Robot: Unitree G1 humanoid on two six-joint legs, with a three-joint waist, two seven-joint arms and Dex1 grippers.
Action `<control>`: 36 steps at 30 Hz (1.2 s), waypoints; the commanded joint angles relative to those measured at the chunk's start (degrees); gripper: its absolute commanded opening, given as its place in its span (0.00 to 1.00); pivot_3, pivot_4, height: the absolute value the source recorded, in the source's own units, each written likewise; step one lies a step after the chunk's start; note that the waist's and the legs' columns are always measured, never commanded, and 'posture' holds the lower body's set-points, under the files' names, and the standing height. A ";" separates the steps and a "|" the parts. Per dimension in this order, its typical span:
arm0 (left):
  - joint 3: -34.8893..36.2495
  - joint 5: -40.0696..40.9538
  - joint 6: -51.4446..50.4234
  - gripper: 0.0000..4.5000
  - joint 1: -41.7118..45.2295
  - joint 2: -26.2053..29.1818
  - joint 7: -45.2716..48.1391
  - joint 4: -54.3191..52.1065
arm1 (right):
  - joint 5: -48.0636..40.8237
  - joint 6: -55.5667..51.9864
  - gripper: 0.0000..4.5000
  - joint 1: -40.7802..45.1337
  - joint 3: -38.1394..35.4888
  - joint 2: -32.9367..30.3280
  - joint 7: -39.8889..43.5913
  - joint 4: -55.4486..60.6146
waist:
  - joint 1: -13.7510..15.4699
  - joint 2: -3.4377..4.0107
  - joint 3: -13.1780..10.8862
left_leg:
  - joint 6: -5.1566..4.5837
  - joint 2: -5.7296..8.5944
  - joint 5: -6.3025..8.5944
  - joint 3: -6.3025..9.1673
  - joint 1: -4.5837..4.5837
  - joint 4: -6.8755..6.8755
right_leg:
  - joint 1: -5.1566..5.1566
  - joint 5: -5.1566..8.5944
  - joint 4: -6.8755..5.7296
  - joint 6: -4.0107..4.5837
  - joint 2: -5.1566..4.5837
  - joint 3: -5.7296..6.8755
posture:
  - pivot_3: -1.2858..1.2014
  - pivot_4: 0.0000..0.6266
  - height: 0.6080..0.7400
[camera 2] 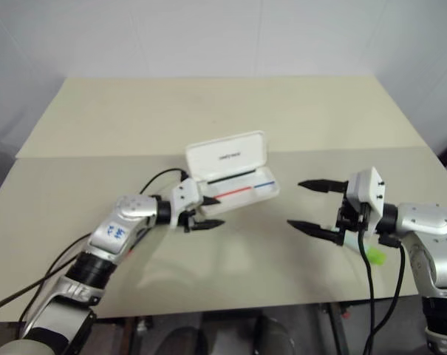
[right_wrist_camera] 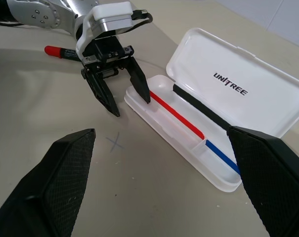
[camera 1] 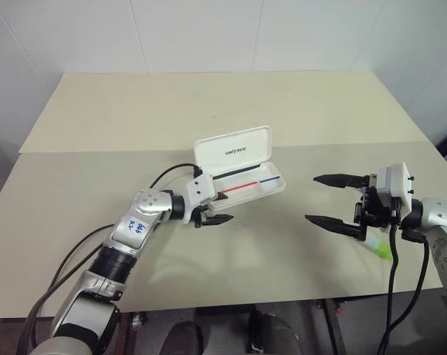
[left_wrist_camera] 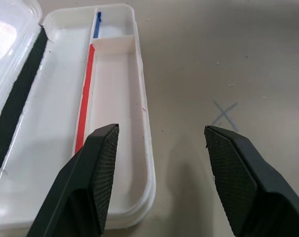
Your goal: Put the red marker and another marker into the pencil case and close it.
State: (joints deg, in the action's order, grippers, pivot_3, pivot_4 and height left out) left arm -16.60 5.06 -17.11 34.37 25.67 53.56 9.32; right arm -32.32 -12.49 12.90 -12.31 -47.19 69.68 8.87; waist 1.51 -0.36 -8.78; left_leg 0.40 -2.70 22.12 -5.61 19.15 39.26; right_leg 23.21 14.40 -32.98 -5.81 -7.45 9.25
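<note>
The white pencil case point(camera 1: 245, 183) lies open mid-table with its lid point(camera 1: 233, 148) raised and its tray empty. My left gripper point(camera 1: 213, 216) stands open at the case's near left end, one finger point(left_wrist_camera: 97, 168) over the tray and the other over the table. The red marker point(right_wrist_camera: 61, 51) lies on the table behind my left wrist. The pale green marker point(camera 1: 380, 249) rests on the table beneath my right hand. My right gripper point(camera 1: 330, 200) hovers wide open to the right of the case, pointing toward it, with nothing between its fingers.
A blue X point(left_wrist_camera: 223, 112) is drawn on the tabletop just in front of the case. A black cable point(camera 1: 168, 174) loops over the table by my left wrist. A seam point(camera 1: 97, 150) crosses the table behind the case.
</note>
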 commanded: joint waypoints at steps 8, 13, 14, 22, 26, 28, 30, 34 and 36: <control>-3.63 -2.67 -8.25 0.64 3.09 2.37 3.72 0.59 | -1.81 -0.24 1.00 1.82 -3.56 -2.49 0.12 2.37 | -0.09 -0.04 0.03 | 0.00 0.00 0.00 0.00 -0.03 0.00 | -0.01 0.00 -0.01 0.00 0.00 -0.02 | 0.52 0.24 1.00; -3.95 -2.64 -9.41 0.61 3.52 2.26 4.03 0.55 | -1.78 -0.07 1.00 2.84 -3.34 -2.46 -0.26 2.58 | -0.13 -0.06 0.05 | -0.01 0.00 0.00 0.00 -0.06 0.01 | -0.05 0.00 -0.02 0.00 0.00 -0.03 | 0.52 0.24 1.00; -3.97 -2.68 -9.68 0.57 3.74 2.13 3.92 0.62 | -1.77 -0.07 1.00 3.20 -3.20 -2.40 -0.33 2.64 | -0.15 -0.06 0.05 | -0.01 0.00 0.00 0.01 -0.06 0.02 | -0.06 0.00 -0.02 0.00 0.00 -0.03 | 0.52 0.24 1.00; -3.30 -1.54 -11.29 0.00 4.58 0.75 4.17 0.27 | -1.48 -0.25 1.00 5.64 -2.29 -2.10 -0.40 2.47 | -0.09 -0.06 0.05 | -0.01 -0.01 0.00 0.01 -0.05 0.02 | -0.06 0.00 -0.01 0.00 0.01 -0.01 | 0.52 0.24 1.00; -4.18 -1.69 -11.96 0.00 4.06 0.88 5.04 -0.81 | -1.35 -0.49 1.00 6.53 -1.66 -1.82 -0.60 2.57 | -0.01 -0.06 0.05 | -0.01 0.00 0.00 0.03 -0.02 0.02 | -0.05 0.00 -0.01 0.00 0.00 0.01 | 0.52 0.24 1.00; -4.33 -1.20 -12.34 0.00 3.73 0.83 5.54 -1.94 | -1.24 -0.50 1.00 6.86 -1.39 -1.69 -0.60 2.40 | -0.03 -0.06 0.05 | -0.01 0.00 0.00 0.03 -0.03 0.02 | -0.05 0.00 0.00 0.00 0.00 0.01 | 0.52 0.24 1.00; -4.58 -0.37 -13.20 0.00 3.32 1.12 6.67 -3.89 | -1.12 -0.48 1.00 7.10 -1.12 -1.54 -0.59 2.20 | -0.06 -0.06 0.05 | -0.01 0.00 0.00 0.03 -0.02 0.02 | -0.05 0.00 0.00 0.00 0.00 0.01 | 0.52 0.24 1.00; -5.33 0.74 -15.81 0.00 2.38 2.73 9.16 -9.00 | -1.28 -0.70 1.00 7.14 -0.73 -1.53 -0.47 2.10 | -0.03 -0.06 0.05 | -0.01 0.00 0.00 0.03 -0.01 0.02 | -0.05 0.00 0.00 0.00 0.00 0.01 | 0.52 0.24 1.00; -6.47 0.75 -18.27 0.00 1.91 4.62 10.80 -12.40 | -1.52 -0.81 1.00 6.74 -0.93 -1.91 0.00 1.85 | -0.02 -0.07 0.05 | -0.01 0.00 0.00 0.05 0.01 0.02 | -0.05 0.00 0.01 0.00 0.00 0.01 | 0.52 0.24 1.00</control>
State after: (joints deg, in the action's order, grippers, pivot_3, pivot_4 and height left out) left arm -21.28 4.37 -33.52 37.29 29.51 61.53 0.22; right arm -32.90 -13.31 19.27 -11.91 -48.65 69.45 9.71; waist 1.49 -0.43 -8.73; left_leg 0.40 -2.70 22.12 -5.55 19.15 39.27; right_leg 23.16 14.40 -32.97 -5.81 -7.46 9.27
